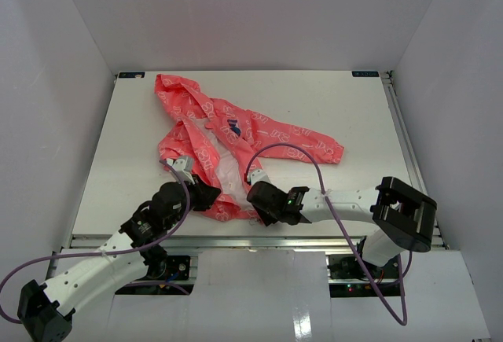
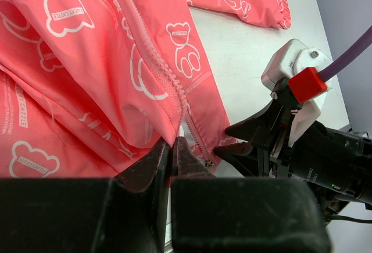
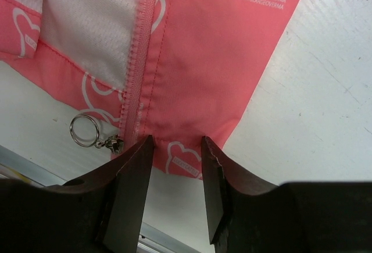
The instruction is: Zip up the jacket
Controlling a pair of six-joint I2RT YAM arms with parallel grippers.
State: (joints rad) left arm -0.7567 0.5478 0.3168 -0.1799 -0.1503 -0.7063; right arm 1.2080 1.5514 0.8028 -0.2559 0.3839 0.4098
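Note:
The coral-pink jacket (image 1: pixel 259 134) lies open on the white table (image 1: pixel 354 114), paler lining (image 3: pixel 81 26) showing. My left gripper (image 1: pixel 206 195) is shut on the jacket's front edge (image 2: pixel 172 142), beside one row of zipper teeth (image 2: pixel 157 61). My right gripper (image 1: pixel 255 198) is open. In the right wrist view its jaws (image 3: pixel 177 145) straddle the bottom hem (image 3: pixel 221 43) just right of the other zipper tape (image 3: pixel 139 61). A metal ring pull (image 3: pixel 83 131) hangs at the bottom of that tape, left of the fingers. The left wrist view shows the right gripper (image 2: pixel 221 139) close to the hem corner.
The jacket's sleeve (image 1: pixel 314 147) stretches right across the table. A purple cable (image 1: pixel 314 169) arcs over the right arm. The table's metal front rail (image 1: pixel 259 240) runs close to both grippers. White walls close in the left, right and back sides.

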